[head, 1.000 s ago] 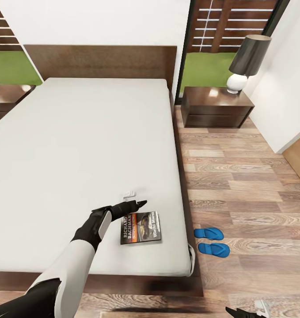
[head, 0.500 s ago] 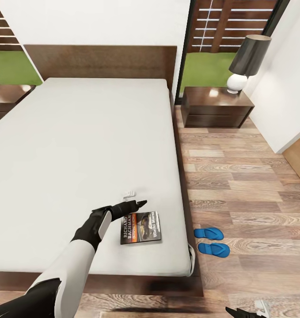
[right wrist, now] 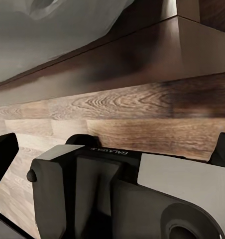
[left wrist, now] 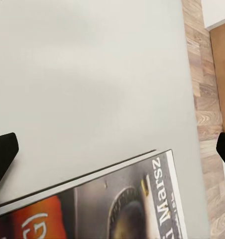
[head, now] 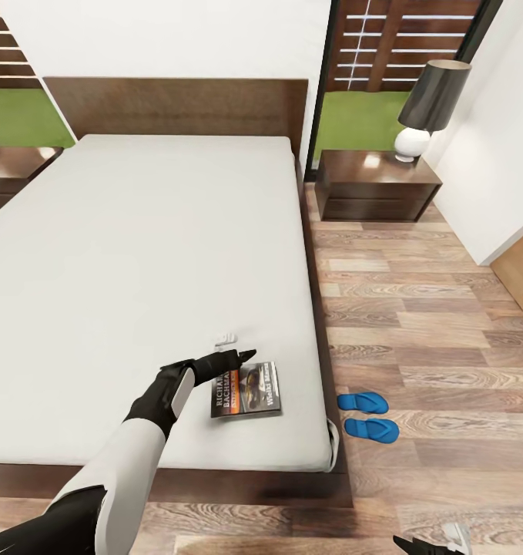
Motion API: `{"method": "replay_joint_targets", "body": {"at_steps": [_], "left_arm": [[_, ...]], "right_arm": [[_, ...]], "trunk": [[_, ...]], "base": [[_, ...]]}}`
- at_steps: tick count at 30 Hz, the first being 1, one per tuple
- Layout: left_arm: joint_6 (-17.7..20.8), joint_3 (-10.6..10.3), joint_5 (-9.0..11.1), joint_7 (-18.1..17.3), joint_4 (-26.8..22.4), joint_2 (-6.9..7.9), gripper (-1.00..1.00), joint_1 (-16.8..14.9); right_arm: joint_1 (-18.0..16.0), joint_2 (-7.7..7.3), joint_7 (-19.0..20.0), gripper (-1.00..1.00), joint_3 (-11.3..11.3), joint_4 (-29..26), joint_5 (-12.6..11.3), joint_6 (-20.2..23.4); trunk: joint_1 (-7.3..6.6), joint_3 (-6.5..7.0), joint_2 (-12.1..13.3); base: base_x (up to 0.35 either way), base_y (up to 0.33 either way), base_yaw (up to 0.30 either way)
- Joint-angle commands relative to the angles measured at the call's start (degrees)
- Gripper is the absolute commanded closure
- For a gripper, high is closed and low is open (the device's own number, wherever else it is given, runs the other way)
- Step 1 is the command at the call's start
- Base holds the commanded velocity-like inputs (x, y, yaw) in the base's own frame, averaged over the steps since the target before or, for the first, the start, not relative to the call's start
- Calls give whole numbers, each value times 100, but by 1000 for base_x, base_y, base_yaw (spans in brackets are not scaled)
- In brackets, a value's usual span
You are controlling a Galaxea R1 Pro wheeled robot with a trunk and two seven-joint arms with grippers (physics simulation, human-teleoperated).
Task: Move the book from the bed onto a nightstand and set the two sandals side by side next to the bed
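Left pincer point(head: 242, 356) spread open above the book's far edge, nothing held.

In the left wrist view its two dark fingertips point(left wrist: 4, 152) stand far apart, with bare mattress and the book's point(head: 246, 390) upper edge between them. The book lies flat on the bed point(head: 138, 254), near the corner closest to the robot on its right side. It looks a thin, light paperback with a limp, smooth cover; lying flush on the soft mattress it offers no lip, so I judge it best pinched across an edge or drawn toward the bed's side first. The left arm reaches forward, low and nearly level, pincer pointing rightward. The sandals point(head: 367, 415) lie side by side on the floor point(head: 430, 324) just beside the bed; a nightstand point(head: 375, 186) stands beyond. Whether the right pincer point(head: 438, 543) is open I cannot tell.
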Motion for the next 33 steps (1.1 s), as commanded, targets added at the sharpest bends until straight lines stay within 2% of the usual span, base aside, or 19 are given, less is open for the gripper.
{"method": "replay_joint_targets", "body": {"at_steps": [1,14,33], "left_arm": [[53,45,-5,-33,-5,-8,-100,-4],[53,45,-1,-40,-5,-8,-100,-3],[57,45,-1,-44,-5,-8,-100,-3]], "right_arm": [[-4,1,26,-100,-36,0,21,36],[-5,1,33,-100,-36,0,21,36],[-4,1,31,-100,-36,0,21,36]], "trunk": [[0,-3,-2],[0,-3,-2],[0,-3,-2]], "base": [[-3,0,0],[-112,0,0],[-8,0,0]]}}
